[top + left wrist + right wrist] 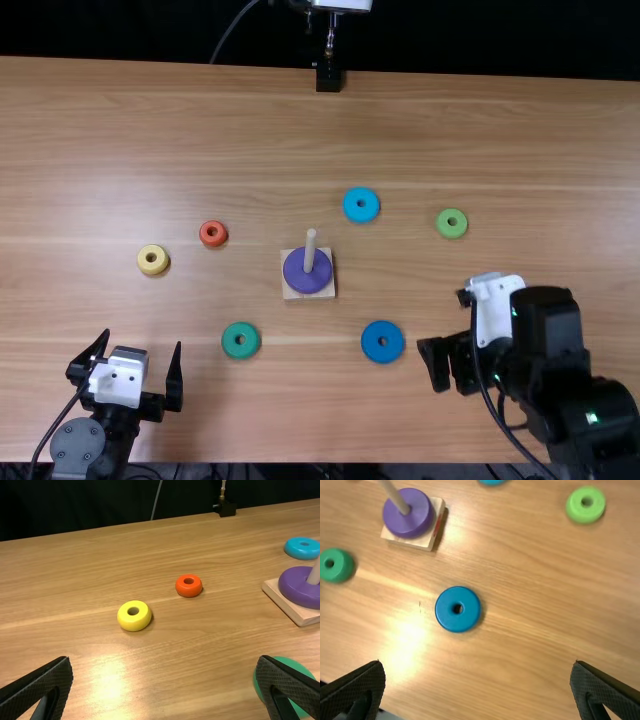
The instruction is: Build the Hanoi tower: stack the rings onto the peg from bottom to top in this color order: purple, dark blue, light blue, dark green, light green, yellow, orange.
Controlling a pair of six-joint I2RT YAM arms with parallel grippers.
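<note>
Right tool [477, 662]: open, fingers wide apart, nothing between them; raised above the worktop [200, 120], near the dark blue ring [383, 351]. Left tool [142, 341]: also open and empty, at the near left.

Progress: one of seven. Purple ring [304, 282] is on the peg [310, 252], low against the square base [329, 293], so the bottom layer looks done. Six left, all loose on the worktop: dark blue nearest the right tool; light blue [361, 213] beyond the base, a bit right; dark green [240, 349] nearer the arms, left of the base; light green [451, 230] far right; yellow [151, 266] far left; orange [212, 240] between yellow and the base.

Orientation: peg upright, long axis vertical, free end up, most of its length bare above purple. Loose rings lie flat, holes facing up; being round, they have no long axis of their own. Their hole axes already match the peg's, so I judge dark blue comes next with a straight lift, a level carry and a drop over the tip; no turning needed.
</note>
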